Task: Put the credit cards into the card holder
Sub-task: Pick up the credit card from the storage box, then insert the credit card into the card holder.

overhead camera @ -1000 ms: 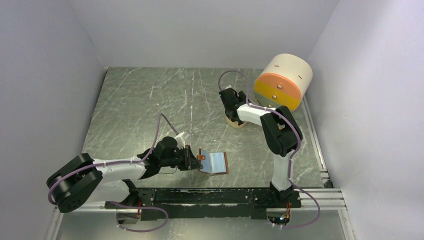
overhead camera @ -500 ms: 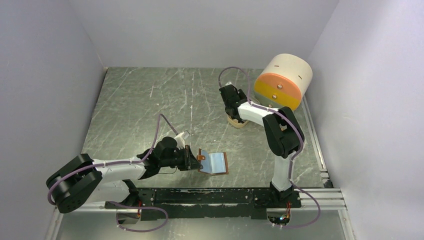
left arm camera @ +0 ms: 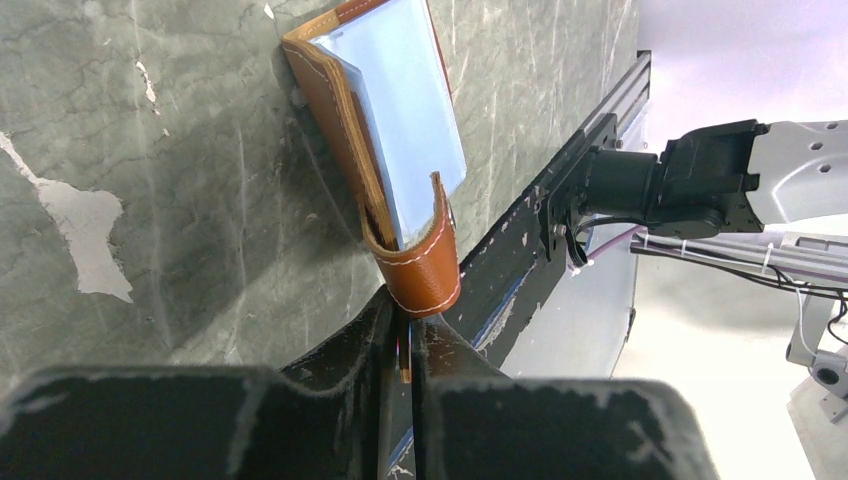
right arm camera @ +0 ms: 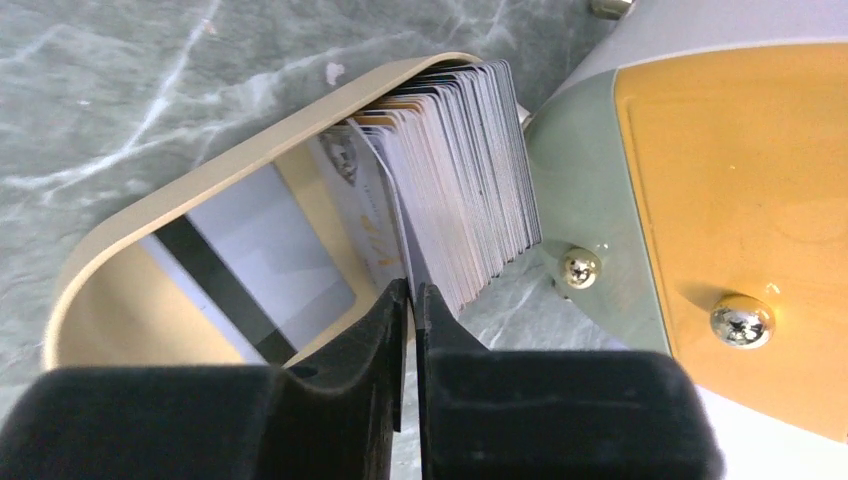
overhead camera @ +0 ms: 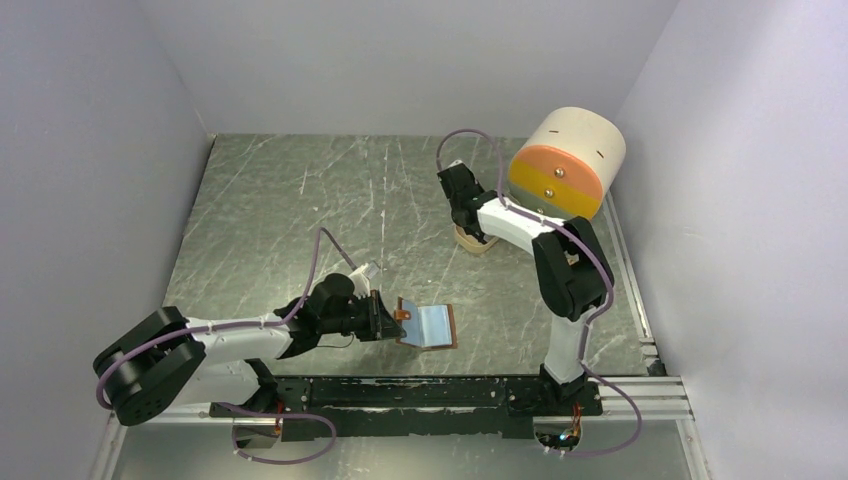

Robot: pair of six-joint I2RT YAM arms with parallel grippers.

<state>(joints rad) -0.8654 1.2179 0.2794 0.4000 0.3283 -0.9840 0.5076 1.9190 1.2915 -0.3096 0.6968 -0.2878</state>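
The card holder (overhead camera: 430, 325), a brown leather wallet with light blue lining, lies open with its left cover raised near the table's front. My left gripper (overhead camera: 385, 317) is shut on its curled snap strap (left arm camera: 425, 265), and a thin leather edge shows between the fingers of that gripper (left arm camera: 405, 322). The credit cards (right arm camera: 470, 170) stand as a tight row on edge in a tan oval dish (right arm camera: 200, 185). One more card lies flat in the dish. My right gripper (right arm camera: 412, 292) reaches down into the dish (overhead camera: 474, 243) and is shut on the near edge of the row's outermost card.
A big cream-and-orange drum box (overhead camera: 565, 165) lies on its side right behind the dish, its orange, yellow and grey-green face (right arm camera: 740, 190) with three knobs close to my right fingers. Grey walls close in the table on three sides. A black rail (overhead camera: 430, 392) runs along the front.
My right gripper has gone from wide open to shut on the card's edge, and its wrist shifted slightly back. The left arm and the card holder have not moved.
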